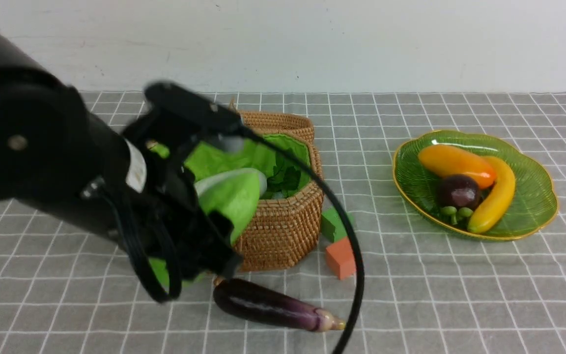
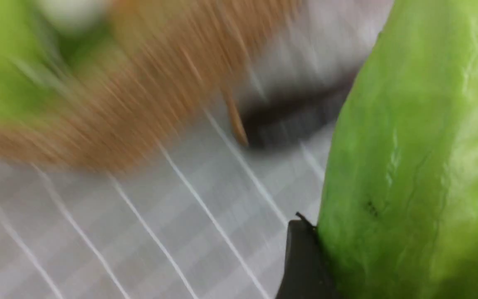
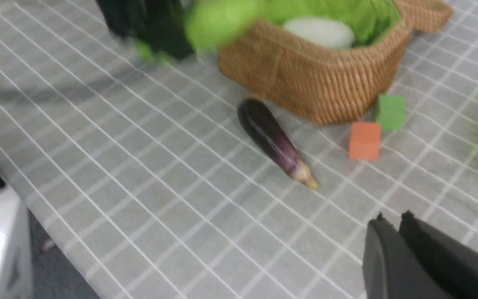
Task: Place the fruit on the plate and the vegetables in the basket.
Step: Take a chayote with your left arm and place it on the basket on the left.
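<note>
My left gripper pinching the light green leafy piece between its jaws, basket just beyond them, my right gripper with jaws pressed together, eggplant lying ahead of them on the checked cloth, plate farther off, well apart from both, bearing the banana.

eggplant before basket, cubes at its right — plate farther right

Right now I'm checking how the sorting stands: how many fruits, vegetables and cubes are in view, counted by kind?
Fruit: 3 (banana, orange-yellow fruit, dark purple fruit)
Vegetables: 4 (eggplant, white vegetable, light green leafy piece, dark green leaves)
Cubes: 2 (green cube, orange cube)
Total: 9
</note>
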Controlling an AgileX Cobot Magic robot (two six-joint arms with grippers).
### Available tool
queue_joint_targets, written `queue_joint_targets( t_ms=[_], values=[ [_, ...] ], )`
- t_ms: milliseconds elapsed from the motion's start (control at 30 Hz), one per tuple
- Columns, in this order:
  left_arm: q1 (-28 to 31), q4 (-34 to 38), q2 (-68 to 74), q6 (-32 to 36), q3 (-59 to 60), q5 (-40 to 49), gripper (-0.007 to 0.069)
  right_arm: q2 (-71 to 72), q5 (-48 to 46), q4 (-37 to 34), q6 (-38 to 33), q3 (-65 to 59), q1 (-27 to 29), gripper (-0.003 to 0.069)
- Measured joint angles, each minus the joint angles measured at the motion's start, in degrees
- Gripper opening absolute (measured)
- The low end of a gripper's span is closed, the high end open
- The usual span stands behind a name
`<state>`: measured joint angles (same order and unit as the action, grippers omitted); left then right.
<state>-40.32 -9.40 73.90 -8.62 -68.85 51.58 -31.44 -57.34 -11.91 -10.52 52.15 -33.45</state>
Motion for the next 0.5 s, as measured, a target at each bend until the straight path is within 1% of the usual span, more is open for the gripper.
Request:
queue_joint_targets(
  t_ms=[67, 167, 200, 233, 267, 300, 333, 367, 400, 433, 467, 500],
  values=[
    [0.00, -4.17, -0.33, -2.91, -0.83, -3.99, 0.0439, 0.00, -0.76, 0.64, 0.00, 0.00, 0.00, 0.0056],
    [0.00, -13.04, 1.13, -9.05, -0.90, -13.37, 0.0439, 0.00, -0.59, 0.20, 0.00, 0.00, 0.00, 0.0059],
    [0.00, -13.73, 1.13, -9.48, -0.90, -13.95, 0.0439, 0.00, -0.50, 0.07, 0.00, 0.00, 0.00, 0.0059],
    [0.00, -20.71, 2.56, -13.36, -0.90, -18.00, 0.0439, 0.00, -0.10, -0.46, 0.00, 0.00, 0.00, 0.0062],
    [0.00, -24.03, 3.27, -15.18, -0.90, -20.08, 0.0439, 0.00, 0.06, -0.66, 0.00, 0.00, 0.00, 0.0064],
    [0.00, -29.04, 4.46, -18.31, -0.90, -21.70, 0.0439, 0.00, 0.43, -0.75, 0.00, 0.00, 0.00, 0.0065],
    [0.00, -29.83, 4.69, -18.88, -0.90, -22.25, 0.0439, 0.00, 0.52, -0.75, 0.00, 0.00, 0.00, 0.0066],
    [0.41, -35.57, 6.61, -24.08, -0.90, -24.12, 0.0439, 0.00, 0.90, -0.75, 0.00, 0.00, 0.00, 0.0067],
    [0.90, -38.29, 7.99, -27.53, -0.90, -24.99, 0.0439, 0.00, 1.02, -0.75, 0.00, 0.00, 0.00, 0.0069],
    [1.02, -38.77, 8.28, -28.20, -0.90, -25.15, 0.0439, 0.00, 1.03, -0.75, 0.00, 0.00, 0.00, 0.0069],
    [2.13, -41.55, 11.03, -32.51, -0.90, -26.05, 0.0439, 0.00, 1.10, -0.75, 0.00, 0.00, 0.00, 0.0073],
    [2.74, -42.41, 11.90, -33.75, -0.90, -26.25, 0.0439, 0.00, 1.10, -0.75, 0.00, 0.00, 0.00, 0.0074]
  ],
)
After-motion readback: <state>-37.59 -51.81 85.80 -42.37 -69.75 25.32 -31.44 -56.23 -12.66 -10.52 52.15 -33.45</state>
